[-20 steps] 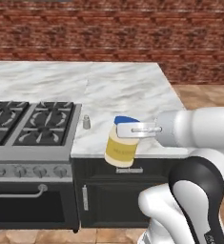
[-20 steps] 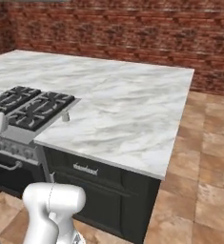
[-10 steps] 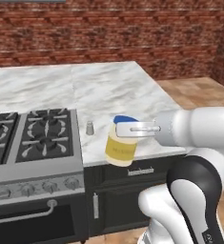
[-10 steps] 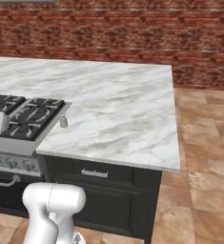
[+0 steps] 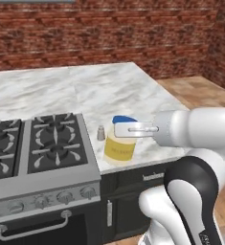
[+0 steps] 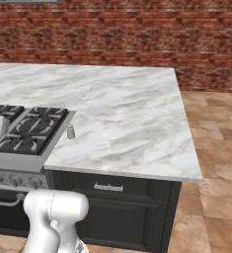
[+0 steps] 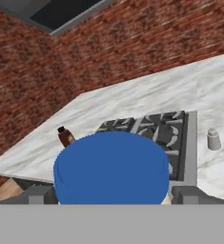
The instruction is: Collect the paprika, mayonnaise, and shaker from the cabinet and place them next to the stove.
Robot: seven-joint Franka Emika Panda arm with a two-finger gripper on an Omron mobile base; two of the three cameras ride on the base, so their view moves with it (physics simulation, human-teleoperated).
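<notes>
One mayonnaise (image 5: 119, 146) jar is gripped by the gripper (image 5: 118, 129), whose two fingers are closed against the sides of the jar just under its blue lid. In the left base view the jar is seen slightly tilted, held over the near edge of the marble counter (image 5: 85, 91), just to the right of the stove (image 5: 37, 153). Whether the jar base touches the counter cannot be told from these views. In the hand view the blue lid of the mayonnaise (image 7: 111, 167) covers the lower centre, with one dark fingertip visible at each side of it.

One shaker (image 5: 100, 133) is counted. It stands upright on the counter, just beside the right edge of the stove and slightly behind the held jar, apart from it. The same shaker (image 6: 70, 131) is seen in the right base view, close to the stove corner (image 6: 33, 133), and again in the hand view (image 7: 213, 139), to the right of the grates.

One paprika (image 7: 65, 136) bottle is counted. It is seen in the hand view, upright on the counter at the far side of the stove (image 7: 156, 128) from the shaker, with its black cap on.

One stove is present. Four burner grates are visible in the left base view, and a row of front knobs and one oven handle (image 5: 30, 228) are seen below them.

A brick wall (image 5: 109, 33) runs behind the counter.
</notes>
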